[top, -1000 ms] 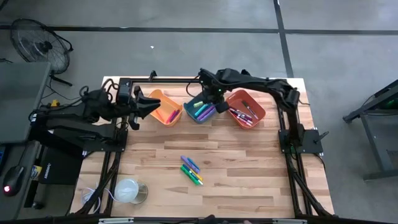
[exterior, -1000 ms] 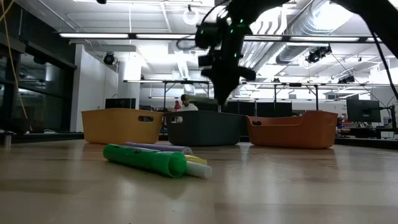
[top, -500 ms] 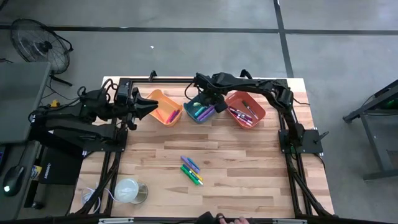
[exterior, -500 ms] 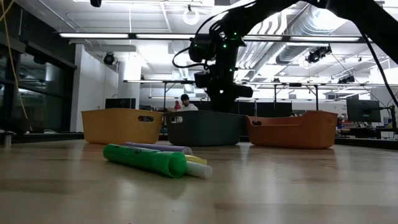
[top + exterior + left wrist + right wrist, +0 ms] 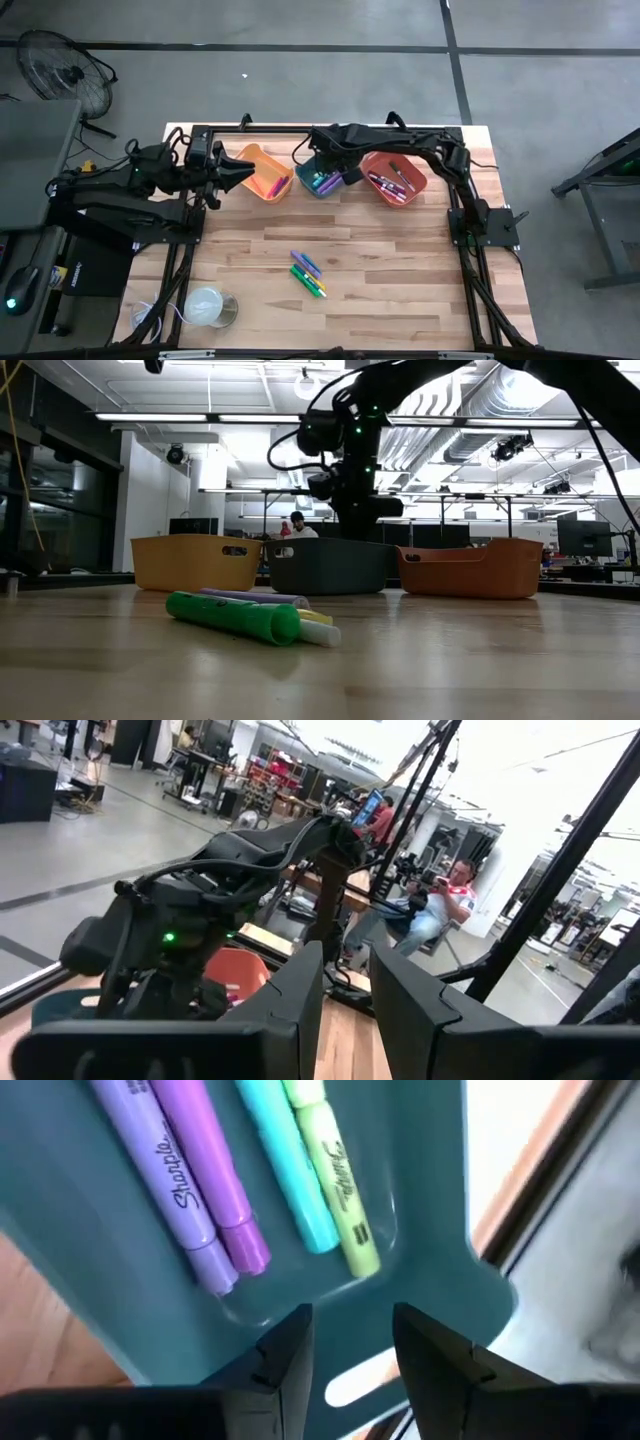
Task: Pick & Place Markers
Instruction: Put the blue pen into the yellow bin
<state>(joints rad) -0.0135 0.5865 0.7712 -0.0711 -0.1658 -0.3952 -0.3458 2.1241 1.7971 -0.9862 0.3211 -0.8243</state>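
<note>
Right gripper (image 5: pixel 318 160) sits low over the teal bin (image 5: pixel 322 180), fingers apart, nothing between them. In the right wrist view the bin floor holds purple, teal and yellow-green markers (image 5: pixel 215 1190) just ahead of the fingertips. Left gripper (image 5: pixel 243 167) waits beside the teal bin's neighbour, the yellow bin (image 5: pixel 262 172), fingers (image 5: pixel 300 990) slightly parted and empty.

Loose markers (image 5: pixel 307 272) lie on open bench (image 5: pixel 400 270), well in front of the teal bin.

Risks: lifting out at a slant could catch the teal bin's wall and drag it into the orange bin (image 5: pixel 395 172), which sits close on its other side. The three bins are tight in a row, so there's little sideways room.

Room: go straight up from the teal bin first. The bench in front of it is wide open around the loose markers; the cup (image 5: pixel 207 306) is far off at the front corner.
</note>
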